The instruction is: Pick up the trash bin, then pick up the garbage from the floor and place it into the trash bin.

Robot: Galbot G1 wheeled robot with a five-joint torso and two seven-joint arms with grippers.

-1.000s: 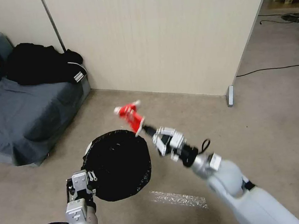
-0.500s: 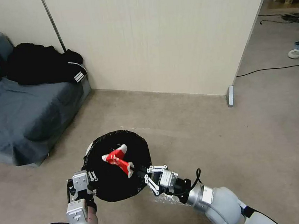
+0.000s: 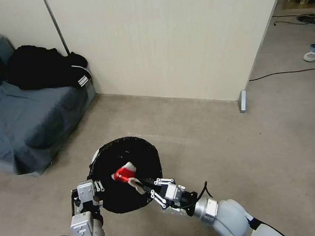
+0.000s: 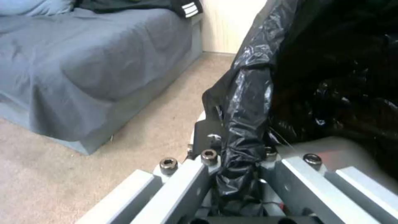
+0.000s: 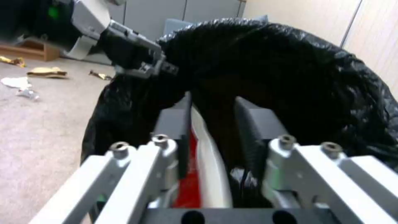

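The trash bin [image 3: 110, 202], white with a black liner [image 3: 146, 156] over its rim, hangs tilted in front of me. My left gripper [image 3: 95, 186] is shut on its left rim, liner pinched between the fingers [image 4: 242, 149]. My right gripper [image 3: 141, 185] reaches over the bin's opening. A red-and-white crumpled carton [image 3: 122, 172], one piece of the garbage, lies between its fingers above the liner. In the right wrist view the right gripper [image 5: 211, 107] is open: the carton [image 5: 205, 149] leans on one finger, with a dark gap to the other. More garbage lies on the floor: a brown scrap [image 5: 46, 72] and white paper [image 5: 16, 82].
A grey sofa [image 3: 23, 116] with a black jacket [image 3: 45, 67] stands at the left. A beige partition wall [image 3: 164, 39] rises ahead, its end post [image 3: 242, 101] at the right. A black cable [image 3: 290, 71] crosses the floor beyond, near a person's shoe [image 3: 312, 56].
My right gripper carried the carton from beyond the bin back over its opening and lower. The bin has risen slightly in my left gripper.
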